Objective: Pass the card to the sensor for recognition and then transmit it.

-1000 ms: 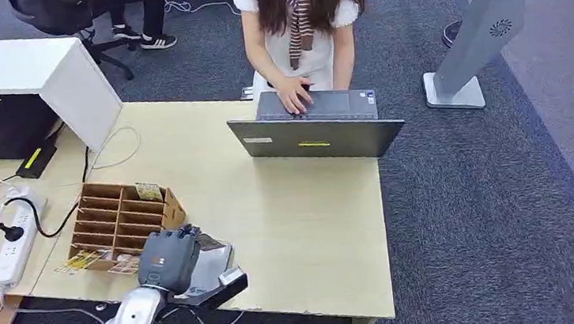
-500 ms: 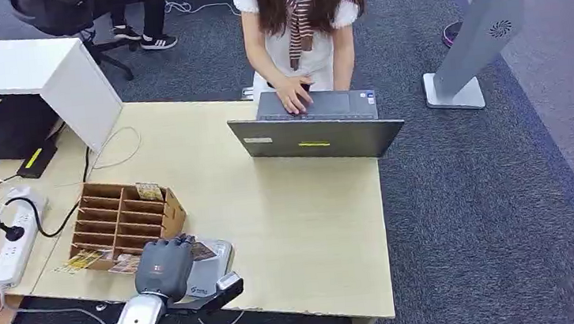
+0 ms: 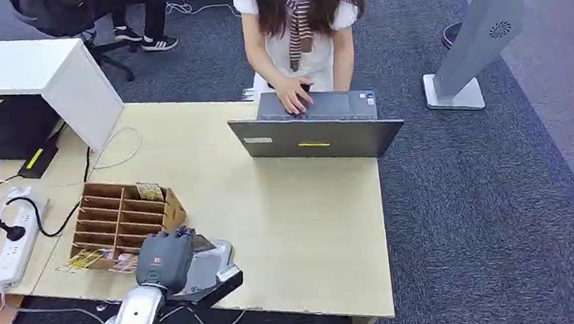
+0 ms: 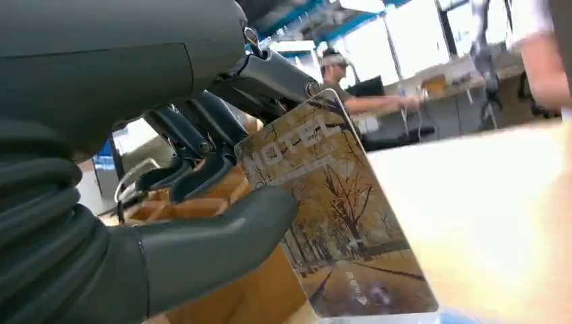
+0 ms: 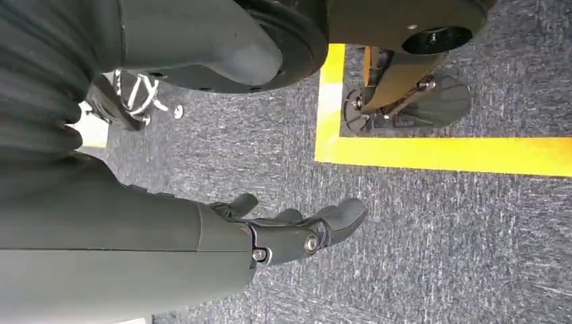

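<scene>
Left hand [image 3: 167, 255], pinching the card [image 4: 335, 216], is lifting slightly off the sensor [image 3: 212, 260]; right hand [image 5: 297, 233] is hanging empty, loosely open

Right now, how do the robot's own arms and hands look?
The left arm is silver and rounded. The left hand has a dark grey back with a small red marking; its wrist view shows a ribbed grey cover, a thick grey thumb and darker fingers. The right hand is dark grey, with visible screws.
</scene>
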Robot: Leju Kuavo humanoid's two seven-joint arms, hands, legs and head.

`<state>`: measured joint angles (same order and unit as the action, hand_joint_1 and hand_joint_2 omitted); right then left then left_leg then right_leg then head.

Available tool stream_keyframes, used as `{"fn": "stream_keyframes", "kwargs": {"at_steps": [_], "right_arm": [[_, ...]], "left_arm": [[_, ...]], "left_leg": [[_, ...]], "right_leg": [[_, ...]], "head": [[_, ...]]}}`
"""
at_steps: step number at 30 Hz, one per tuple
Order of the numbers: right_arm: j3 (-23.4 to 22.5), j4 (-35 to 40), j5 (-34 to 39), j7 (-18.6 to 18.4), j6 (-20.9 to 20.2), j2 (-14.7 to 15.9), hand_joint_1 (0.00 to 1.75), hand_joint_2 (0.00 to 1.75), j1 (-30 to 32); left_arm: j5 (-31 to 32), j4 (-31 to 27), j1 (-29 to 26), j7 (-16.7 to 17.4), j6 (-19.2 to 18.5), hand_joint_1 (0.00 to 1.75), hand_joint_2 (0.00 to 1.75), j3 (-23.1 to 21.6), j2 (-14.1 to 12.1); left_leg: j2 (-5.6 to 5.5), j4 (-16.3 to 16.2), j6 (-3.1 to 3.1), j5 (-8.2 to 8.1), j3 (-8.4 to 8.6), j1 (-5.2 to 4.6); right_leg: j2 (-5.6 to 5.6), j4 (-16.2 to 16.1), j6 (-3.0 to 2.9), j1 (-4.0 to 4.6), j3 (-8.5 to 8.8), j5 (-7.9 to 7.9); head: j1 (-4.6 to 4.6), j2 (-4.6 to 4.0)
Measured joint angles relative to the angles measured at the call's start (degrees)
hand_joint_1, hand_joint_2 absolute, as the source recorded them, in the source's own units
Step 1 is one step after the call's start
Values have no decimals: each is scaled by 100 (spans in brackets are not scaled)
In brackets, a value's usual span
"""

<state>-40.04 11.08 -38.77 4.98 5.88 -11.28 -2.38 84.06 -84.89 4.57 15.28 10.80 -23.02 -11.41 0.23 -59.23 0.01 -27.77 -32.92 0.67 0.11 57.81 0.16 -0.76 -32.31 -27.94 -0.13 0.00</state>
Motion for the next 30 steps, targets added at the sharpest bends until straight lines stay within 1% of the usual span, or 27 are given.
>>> {"fn": "stream_keyframes", "kwargs": {"at_steps": [2,4,6,9,12,16,19,23,26,30], "right_arm": [[0,2,-52,15,-37,0,0,175,-4],[0,0,-121,28,-51,0,0,175,-10],[0,0,-170,52,-68,0,0,175,-10],[0,0,-227,78,-81,0,0,175,-16],[2,0,-311,96,-105,-2,0,175,-25],[9,0,-326,85,-114,-9,0,175,-33],[20,0,-394,74,-147,-13,0,175,-36],[26,-2,-424,46,-149,-28,0,175,-46],[28,-2,-424,11,-145,-33,0,175,-53],[28,-2,-424,2,-138,-42,0,175,-53]], "left_arm": [[175,-6,206,24,417,175,175,41,-2],[197,-26,430,2,616,175,175,142,-15],[217,-37,645,-94,829,175,175,257,-60],[230,-37,968,-224,1047,175,175,405,-152],[239,-6,1469,-413,1213,175,175,601,-302],[239,234,2115,-522,1125,175,175,743,-413],[241,470,2400,-566,1049,175,175,759,-457],[241,905,2696,-406,987,175,175,756,-538],[241,1217,2836,-383,966,175,175,756,-555],[243,1430,2885,-380,974,175,175,754,-557]], "left_leg": [[-7,0,0,0,-3,0],[-9,0,0,0,-3,0],[-8,0,0,1,-2,0],[-9,0,-4,4,-5,4],[-11,0,-6,5,-5,5],[-11,0,-5,6,-5,5],[-6,0,-5,6,-5,4],[-6,0,-5,6,-5,4],[-6,0,-5,6,-6,4],[-5,0,-5,6,-6,4]], "right_leg": [[-7,0,0,0,1,0],[-7,1,0,0,2,0],[-6,1,0,0,1,1],[-7,2,-1,2,-2,1],[-6,3,-3,3,-3,2],[-6,6,-3,3,-2,3],[-4,6,-3,3,-3,4],[-2,6,-3,3,-6,4],[-2,6,-3,3,-6,3],[-1,6,-3,3,-7,3]], "head": [[2,-2],[0,0],[0,0],[2,0],[0,0],[2,0],[0,0],[0,0],[0,0],[0,0]]}}
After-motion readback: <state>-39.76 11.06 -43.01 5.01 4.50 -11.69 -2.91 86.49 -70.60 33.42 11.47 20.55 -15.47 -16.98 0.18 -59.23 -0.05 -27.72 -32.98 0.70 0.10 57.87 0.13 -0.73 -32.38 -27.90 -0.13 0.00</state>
